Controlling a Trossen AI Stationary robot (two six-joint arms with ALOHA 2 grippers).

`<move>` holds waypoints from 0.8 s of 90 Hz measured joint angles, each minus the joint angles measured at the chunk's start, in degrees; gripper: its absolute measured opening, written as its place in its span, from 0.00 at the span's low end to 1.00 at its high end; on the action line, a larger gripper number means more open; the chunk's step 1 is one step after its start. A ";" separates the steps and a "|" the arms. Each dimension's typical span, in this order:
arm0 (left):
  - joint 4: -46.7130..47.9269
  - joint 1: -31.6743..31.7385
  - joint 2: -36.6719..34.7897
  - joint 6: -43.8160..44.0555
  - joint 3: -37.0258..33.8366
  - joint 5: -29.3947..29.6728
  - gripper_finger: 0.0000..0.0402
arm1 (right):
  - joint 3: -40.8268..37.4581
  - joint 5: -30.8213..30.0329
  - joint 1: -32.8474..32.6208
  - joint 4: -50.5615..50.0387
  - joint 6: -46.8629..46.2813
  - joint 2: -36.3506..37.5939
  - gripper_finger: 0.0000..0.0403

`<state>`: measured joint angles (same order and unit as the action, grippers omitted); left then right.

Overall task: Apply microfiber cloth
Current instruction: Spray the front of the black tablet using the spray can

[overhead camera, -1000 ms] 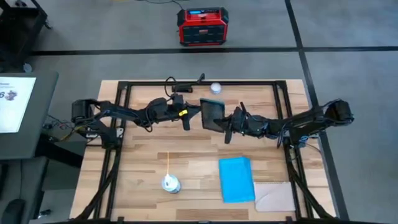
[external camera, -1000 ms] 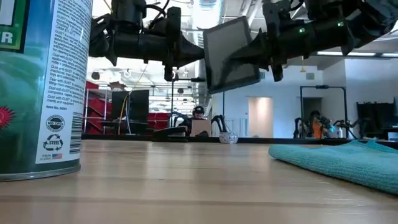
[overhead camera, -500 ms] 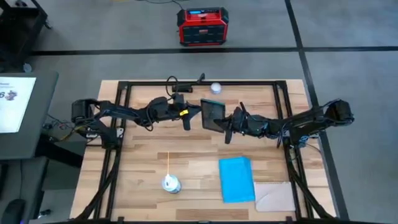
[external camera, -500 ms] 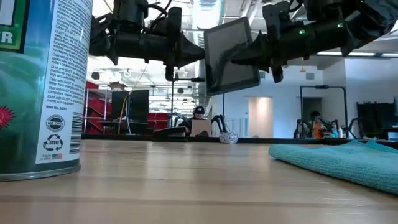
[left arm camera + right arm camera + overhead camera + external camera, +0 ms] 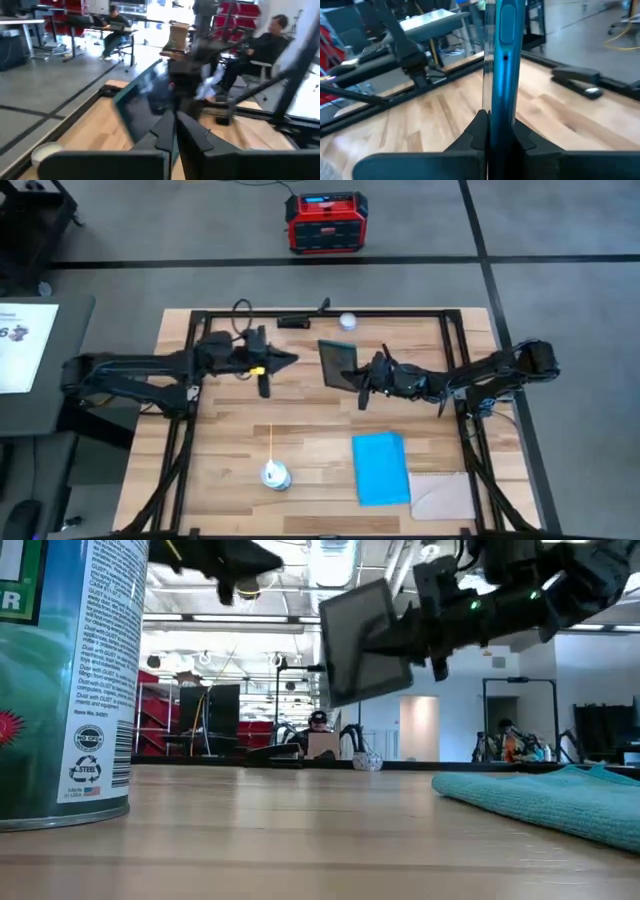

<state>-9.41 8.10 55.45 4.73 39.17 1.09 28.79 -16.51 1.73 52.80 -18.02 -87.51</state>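
Gripping one tablet (image 5: 339, 362), the right claw (image 5: 362, 383) hovers; left claw (image 5: 284, 360) clenched; one microfiber cloth (image 5: 380, 468) lies flat.

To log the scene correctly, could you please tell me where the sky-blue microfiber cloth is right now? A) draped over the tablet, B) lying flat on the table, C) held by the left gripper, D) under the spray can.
B: the microfiber cloth lies flat on the table, untouched, while the right gripper holds the tablet in the air.
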 joint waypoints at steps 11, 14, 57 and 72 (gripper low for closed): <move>7.45 -4.76 -2.83 -0.01 -0.05 7.07 0.00 | 3.26 2.99 0.79 3.83 -0.07 -6.73 0.02; 8.76 -6.07 -3.26 0.25 -0.05 8.35 0.00 | 4.40 4.06 1.10 3.65 0.10 -8.17 0.02; 27.42 -24.64 -4.18 3.19 5.97 30.71 0.00 | 14.87 14.57 4.59 4.65 6.48 -15.97 0.02; 31.72 -29.31 -6.90 6.52 5.97 35.29 0.00 | 14.87 15.21 4.75 4.08 6.72 -15.95 0.02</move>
<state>22.31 -21.21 48.54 11.25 45.14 36.39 43.66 -1.30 6.48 56.88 -11.30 -103.46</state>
